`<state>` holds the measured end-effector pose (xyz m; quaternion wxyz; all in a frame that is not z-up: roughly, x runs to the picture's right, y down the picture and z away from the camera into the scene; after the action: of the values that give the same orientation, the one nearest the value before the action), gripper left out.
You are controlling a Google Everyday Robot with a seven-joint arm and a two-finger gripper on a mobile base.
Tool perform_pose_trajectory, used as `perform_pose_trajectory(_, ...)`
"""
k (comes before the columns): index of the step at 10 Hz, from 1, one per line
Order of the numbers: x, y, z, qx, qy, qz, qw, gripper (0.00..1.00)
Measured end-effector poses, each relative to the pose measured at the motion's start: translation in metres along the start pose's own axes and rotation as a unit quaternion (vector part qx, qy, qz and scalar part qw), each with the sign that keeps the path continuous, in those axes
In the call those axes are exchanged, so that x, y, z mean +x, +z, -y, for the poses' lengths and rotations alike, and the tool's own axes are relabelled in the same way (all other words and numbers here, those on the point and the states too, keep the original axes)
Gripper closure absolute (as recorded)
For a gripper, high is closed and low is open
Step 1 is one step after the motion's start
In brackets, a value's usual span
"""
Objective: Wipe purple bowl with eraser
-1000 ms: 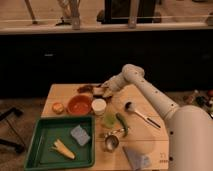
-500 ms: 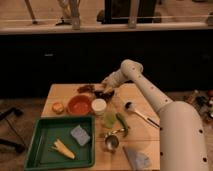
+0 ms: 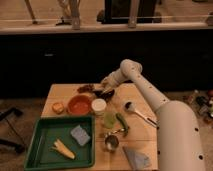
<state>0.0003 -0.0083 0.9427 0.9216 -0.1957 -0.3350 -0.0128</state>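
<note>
The purple bowl (image 3: 105,94), small, shallow and almost black, sits at the back middle of the wooden table (image 3: 145,97). My gripper (image 3: 105,84) hangs from the white arm's wrist right over the bowl's back rim, at or very near it. I cannot make out an eraser in it; anything held is hidden by the wrist. The larger orange-red bowl (image 3: 79,105) stands just left and in front of the purple bowl.
A green tray (image 3: 47,131) at the front left holds a grey-blue sponge (image 3: 80,135) and a yellow peel (image 3: 62,148). A white-lidded jar (image 3: 99,106), a green bottle (image 3: 110,120), a ladle (image 3: 137,112), a metal cup (image 3: 111,142) and a grey cloth (image 3: 136,158) lie nearby.
The arm's elbow has risen a little and the gripper has shifted slightly over the purple bowl. Nothing else on the table has moved.
</note>
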Motion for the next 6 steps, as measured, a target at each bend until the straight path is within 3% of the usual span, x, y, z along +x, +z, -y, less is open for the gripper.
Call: perform_pose_trajectory(6, -0.008, -0.009, -0.021, 0.0, -0.004, 0.01, 0.9999, 1.0)
